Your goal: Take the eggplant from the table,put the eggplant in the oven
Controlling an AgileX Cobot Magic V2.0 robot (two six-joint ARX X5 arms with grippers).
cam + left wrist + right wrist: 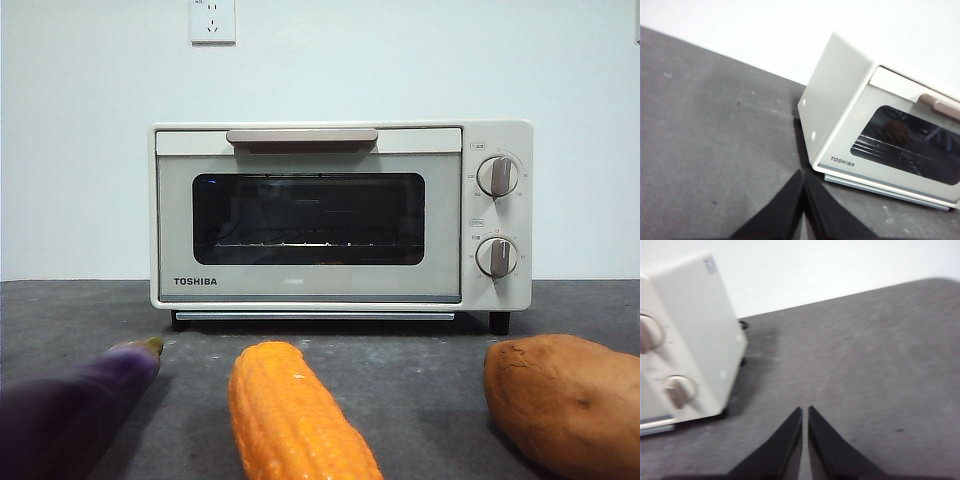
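The dark-purple eggplant (pixel 70 405) lies on the grey table (pixel 420 370) at the near left, its greenish stem tip pointing toward the oven. The cream Toshiba oven (pixel 340 215) stands at the back with its glass door closed. No gripper shows in the front view. My left gripper (pixel 804 176) is shut and empty, hovering over the table near the oven's (pixel 840 110) left front corner. My right gripper (pixel 805 412) is shut and empty too, over bare table to the right of the oven's knob side (pixel 685 340). Neither wrist view shows the eggplant.
An orange-yellow corn cob (pixel 295 415) lies at the near centre and a brown sweet potato (pixel 565 400) at the near right. A white wall with a socket (pixel 212 20) rises behind the oven.
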